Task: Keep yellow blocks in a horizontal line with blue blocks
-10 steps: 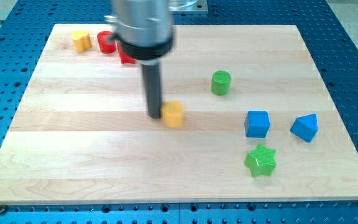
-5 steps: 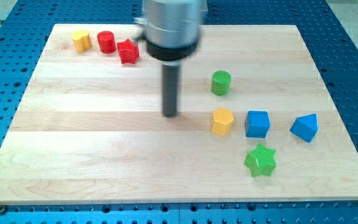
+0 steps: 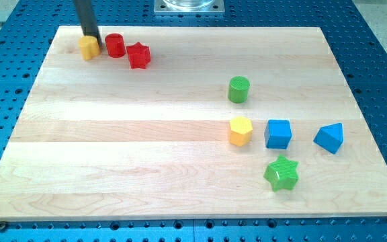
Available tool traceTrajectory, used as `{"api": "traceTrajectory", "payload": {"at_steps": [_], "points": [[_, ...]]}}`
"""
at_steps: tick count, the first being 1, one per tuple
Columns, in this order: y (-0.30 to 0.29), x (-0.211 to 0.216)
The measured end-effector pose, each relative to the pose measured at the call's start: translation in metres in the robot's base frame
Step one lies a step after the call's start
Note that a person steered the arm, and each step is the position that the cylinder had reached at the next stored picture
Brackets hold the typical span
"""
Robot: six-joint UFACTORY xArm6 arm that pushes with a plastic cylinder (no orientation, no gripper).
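My tip [image 3: 90, 37] stands at the view's top left, touching the top edge of a yellow block [image 3: 89, 48]. A second yellow block, a hexagon [image 3: 240, 131], sits at the middle right, just left of a blue cube [image 3: 278, 134]. A blue wedge-shaped block [image 3: 329, 138] lies further right, roughly level with them. These three form a near-horizontal row. The tip is far from that row.
A red cylinder [image 3: 115, 45] and a red star [image 3: 138, 55] sit right of the top-left yellow block. A green cylinder [image 3: 239, 89] is above the row, a green star [image 3: 281, 173] below it. The wooden board [image 3: 113, 168] lies on a blue perforated table.
The yellow hexagon was pushed right to sit beside the blue cube. The rod then left it and moved to the top left, up against the other yellow block.
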State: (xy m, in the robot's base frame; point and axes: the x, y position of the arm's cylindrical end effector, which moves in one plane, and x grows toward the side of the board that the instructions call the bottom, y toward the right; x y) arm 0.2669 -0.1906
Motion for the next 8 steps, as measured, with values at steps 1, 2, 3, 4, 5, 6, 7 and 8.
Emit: {"api": "traceTrajectory", "payload": {"at_steps": [1, 2, 3, 4, 5, 6, 7, 8], "points": [[0.017, 0.080], [0.034, 0.129], [0.046, 0.044], [-0.008, 0.030], [0.002, 0.088], [0.087, 0.130], [0.081, 0.072], [0.000, 0.053]]}}
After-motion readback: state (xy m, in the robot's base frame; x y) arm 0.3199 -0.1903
